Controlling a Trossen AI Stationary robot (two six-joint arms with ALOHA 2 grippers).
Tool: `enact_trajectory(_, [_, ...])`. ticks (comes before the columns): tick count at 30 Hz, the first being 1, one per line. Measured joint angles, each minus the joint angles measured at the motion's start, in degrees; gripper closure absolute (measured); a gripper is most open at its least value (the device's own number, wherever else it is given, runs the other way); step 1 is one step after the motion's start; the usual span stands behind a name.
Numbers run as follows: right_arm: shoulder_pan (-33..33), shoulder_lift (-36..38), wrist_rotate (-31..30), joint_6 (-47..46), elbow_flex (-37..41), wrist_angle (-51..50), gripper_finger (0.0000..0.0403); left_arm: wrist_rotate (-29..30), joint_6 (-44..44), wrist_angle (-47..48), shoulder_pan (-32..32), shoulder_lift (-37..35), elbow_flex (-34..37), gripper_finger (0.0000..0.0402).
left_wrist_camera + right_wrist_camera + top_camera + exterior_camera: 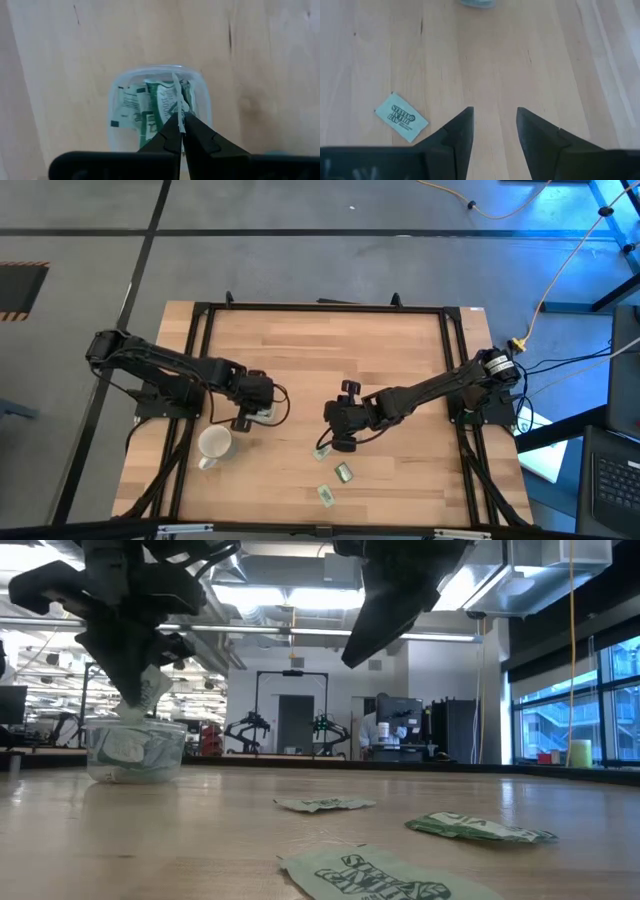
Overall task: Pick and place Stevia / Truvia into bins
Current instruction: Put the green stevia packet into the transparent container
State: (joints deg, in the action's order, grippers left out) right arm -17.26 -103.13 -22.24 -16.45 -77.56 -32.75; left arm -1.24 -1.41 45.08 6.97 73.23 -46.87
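A clear plastic cup (200,107) stands on the wooden table with several green-and-white sachets inside; it also shows in the low view (135,752). My left gripper (181,122) hangs just above the cup's mouth, shut on one sachet (176,100). My right gripper (495,115) is open and held above the table middle (340,436), touching nothing. Three loose sachets lie flat near it (322,450), (343,472), (326,494). One of them (401,116) lies off to the side of the right fingers. My left gripper pinches one sachet between its two fingers, coming from above and pointing down. The sachet stands on edge, and its free end (152,692) hangs below the fingers over the cup's opening, lifted clear of the sachets inside.
A white mug with a handle (213,445) stands nearer the front edge than the cup, close to my left gripper. A black frame (320,307) runs round the table's far and side edges. Bare wood lies between the two grippers.
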Motion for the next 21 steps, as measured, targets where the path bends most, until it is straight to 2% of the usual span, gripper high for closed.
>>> enact_trajectory(10, [0.00,0.00,0.00,0.17,0.00,0.00,0.0250,0.33,1.11,-0.11,1.63,2.70,0.02,0.0398])
enact_trajectory(14, [0.00,0.00,0.00,0.17,0.00,0.00,0.0250,2.20,1.10,-0.03,1.62,3.62,0.02,0.0396])
enact_trajectory(21, [0.00,0.00,0.00,0.24,0.00,0.00,0.0250,-0.78,-0.36,0.17,1.63,3.65,0.02,0.0393])
